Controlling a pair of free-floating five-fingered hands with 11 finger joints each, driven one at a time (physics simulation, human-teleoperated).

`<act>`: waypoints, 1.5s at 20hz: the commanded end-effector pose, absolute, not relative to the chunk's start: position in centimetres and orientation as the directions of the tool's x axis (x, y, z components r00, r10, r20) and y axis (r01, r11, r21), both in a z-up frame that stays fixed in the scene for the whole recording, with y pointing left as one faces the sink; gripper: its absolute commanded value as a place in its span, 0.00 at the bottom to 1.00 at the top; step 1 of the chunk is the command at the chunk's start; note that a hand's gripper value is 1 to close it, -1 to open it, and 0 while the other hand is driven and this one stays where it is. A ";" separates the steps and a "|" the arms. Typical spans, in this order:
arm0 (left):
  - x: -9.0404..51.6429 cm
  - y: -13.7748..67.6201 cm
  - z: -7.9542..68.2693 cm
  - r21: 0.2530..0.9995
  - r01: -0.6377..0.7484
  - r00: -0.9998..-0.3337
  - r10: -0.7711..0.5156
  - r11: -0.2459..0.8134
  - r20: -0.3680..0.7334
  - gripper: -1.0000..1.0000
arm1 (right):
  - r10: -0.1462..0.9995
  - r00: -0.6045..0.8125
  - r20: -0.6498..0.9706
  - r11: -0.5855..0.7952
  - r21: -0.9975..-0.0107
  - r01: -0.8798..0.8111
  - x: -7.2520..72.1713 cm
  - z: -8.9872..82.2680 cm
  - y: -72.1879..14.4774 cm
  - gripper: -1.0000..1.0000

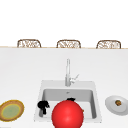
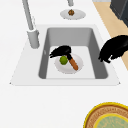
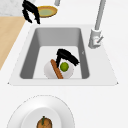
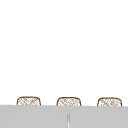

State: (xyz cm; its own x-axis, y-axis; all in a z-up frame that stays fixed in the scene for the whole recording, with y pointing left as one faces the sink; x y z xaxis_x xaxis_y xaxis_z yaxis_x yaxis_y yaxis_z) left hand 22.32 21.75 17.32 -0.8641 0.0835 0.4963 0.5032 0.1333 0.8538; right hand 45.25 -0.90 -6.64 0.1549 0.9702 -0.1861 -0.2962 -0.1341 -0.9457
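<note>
White countertop runs across every view, with a grey sink point(image 1: 40, 100) sunk into its middle and a tall tap point(image 1: 67, 72) standing at the sink's back edge. Three wicker chair backs point(image 1: 29, 43) line the far side of the counter near the top of the front view.

At the bottom of the basin lies a white plate point(image 2: 78, 65), seen near the centre of the left side view. On it rest a green lime point(image 2: 63, 60) and an orange carrot point(image 2: 73, 64), the carrot lying slantwise just beside the lime. The right hand point(image 2: 60, 51) hangs directly over this plate with its fingers curved downward, their tips close above the lime and the near end of the carrot; whether they touch either one I cannot tell, and it has hold of nothing that I can make out. Such a downturned pose suits a hand coming at food from above.

The left hand point(image 1: 43, 105) floats at the sink's left rim, lower left of the front view, fingers loosely curled and holding nothing.

A big red ball point(image 1: 67, 114) at the bottom centre of the front view hides the plate from that camera. On the counter at lower left sits a yellow-rimmed woven plate point(image 1: 11, 110), and at lower right a second white plate point(image 1: 112, 105) bearing a small brown fruit point(image 1: 118, 102)
</note>
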 end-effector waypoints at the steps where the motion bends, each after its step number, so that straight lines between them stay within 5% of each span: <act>1: 22.3 21.7 17.3 0.854 0.503 -0.864 0.083 0.133 0.496 0.50 | 0.966 0.195 -0.171 -0.084 -0.918 -0.388 45.9 -8.0 0.7 0.00; 12: 22.3 21.7 17.3 0.854 0.503 -0.864 0.083 0.133 0.496 0.50 | 0.965 0.114 -0.234 -0.171 -0.900 -0.400 43.8 -5.3 -0.3 0.00; 22: 22.3 21.7 17.3 0.854 0.503 -0.864 0.083 0.133 0.496 0.50 | 0.969 0.120 -0.214 -0.118 -0.837 -0.535 43.8 -3.2 3.6 0.00; 30: 22.3 21.7 17.3 0.854 0.503 -0.864 0.083 0.133 0.496 0.50 | 0.991 0.135 -0.009 0.061 -0.862 -0.504 46.0 -7.0 1.2 0.00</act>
State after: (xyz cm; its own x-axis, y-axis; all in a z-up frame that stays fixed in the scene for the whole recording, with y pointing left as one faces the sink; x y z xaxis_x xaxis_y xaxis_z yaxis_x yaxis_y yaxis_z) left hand 22.32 21.75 17.32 -0.8641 0.0835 0.4963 0.5032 0.1333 0.8538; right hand 45.53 2.06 -5.72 0.1135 0.9890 -0.0951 -0.5042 -0.0252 -0.8632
